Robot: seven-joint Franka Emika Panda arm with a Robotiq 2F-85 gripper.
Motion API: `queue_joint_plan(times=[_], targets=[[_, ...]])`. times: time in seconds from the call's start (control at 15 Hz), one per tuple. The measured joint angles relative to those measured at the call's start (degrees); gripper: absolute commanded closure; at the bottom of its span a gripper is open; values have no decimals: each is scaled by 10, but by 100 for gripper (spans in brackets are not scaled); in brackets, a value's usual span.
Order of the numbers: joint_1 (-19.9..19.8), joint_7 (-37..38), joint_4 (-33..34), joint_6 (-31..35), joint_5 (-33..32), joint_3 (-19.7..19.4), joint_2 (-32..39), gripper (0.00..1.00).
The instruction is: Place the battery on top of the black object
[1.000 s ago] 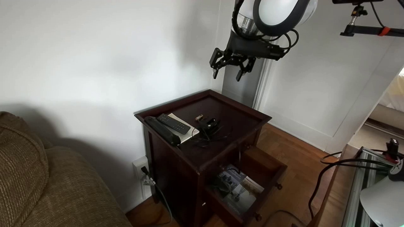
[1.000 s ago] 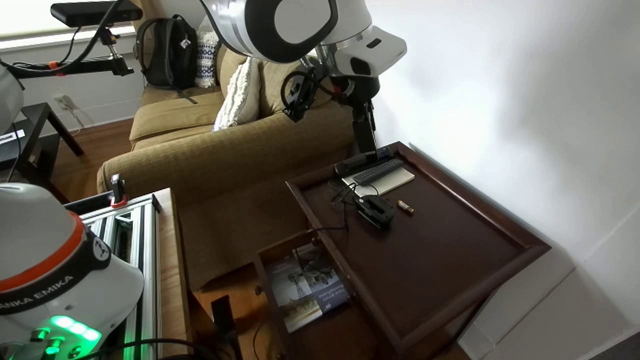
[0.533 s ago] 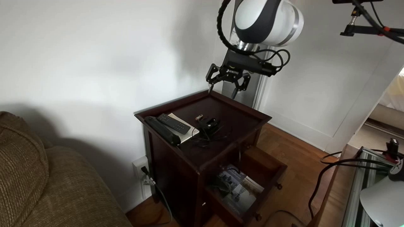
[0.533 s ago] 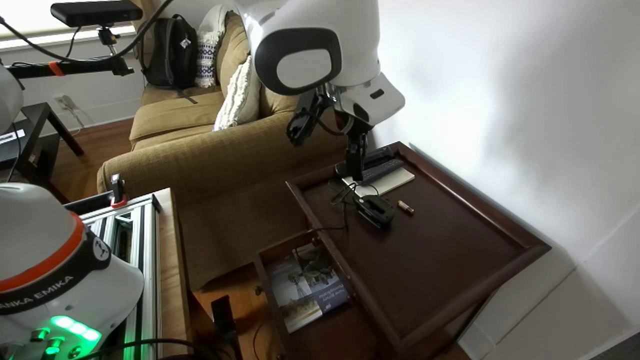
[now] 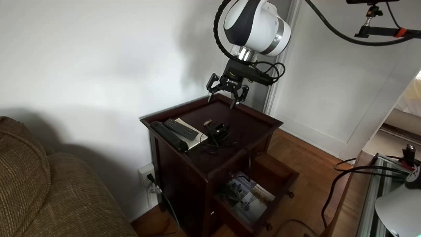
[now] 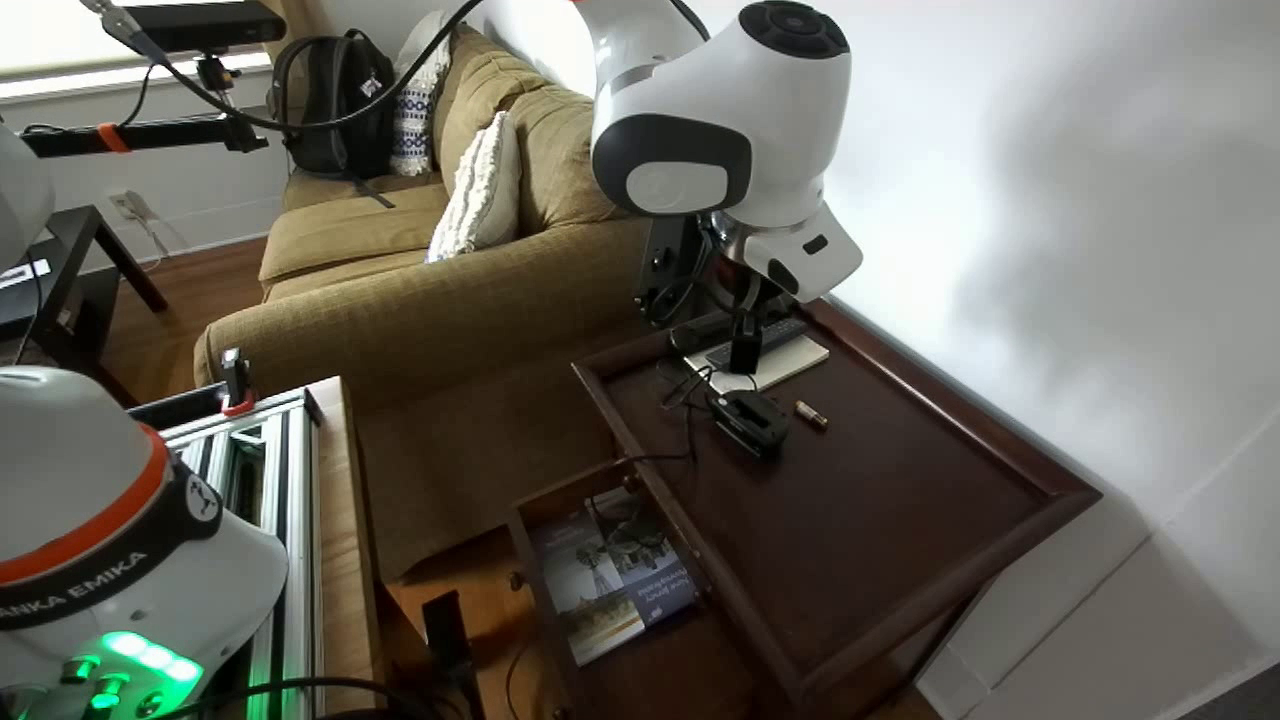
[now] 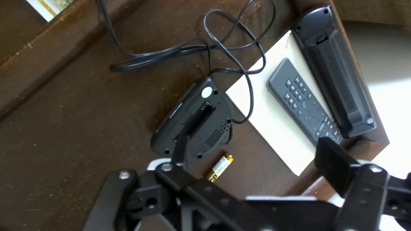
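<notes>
Window (image 6: 50, 38) blown out; soft shadows on wall (image 5: 111, 62); cabinet (image 5: 176, 184) dark.

Battery (image 5: 207, 122) beside black object (image 5: 219, 131), jaws apart above nightstand (image 5: 246, 123)

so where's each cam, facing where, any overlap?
An exterior view: raised by the sofa, facing down over the nightstand toward the white wall; arm, pincer and part of the robot base show.
An exterior view: raised, across the nightstand from the sofa, facing it and the backpack; robot base, arm and partly hidden pincer show.
Wrist view: arm-mounted, facing down at the nightstand; own body: the open pincer only.
Both exterior views share the open drawer; all three, the battery and black corded device.
</notes>
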Motion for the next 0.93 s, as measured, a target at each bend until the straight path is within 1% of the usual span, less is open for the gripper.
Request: queue_joint_plan(times=[0.27, 0.33, 0.53, 0.67, 0.93], targets=[[11, 0, 0, 0, 1, -6, -2, 0], [20, 2, 2, 2, 1, -18, -2, 0], [56, 41, 22, 10, -14, -83, 12, 0], [72, 69, 45, 10, -29, -120, 35, 0], [104, 121, 103, -10, -64, -162, 96, 0]])
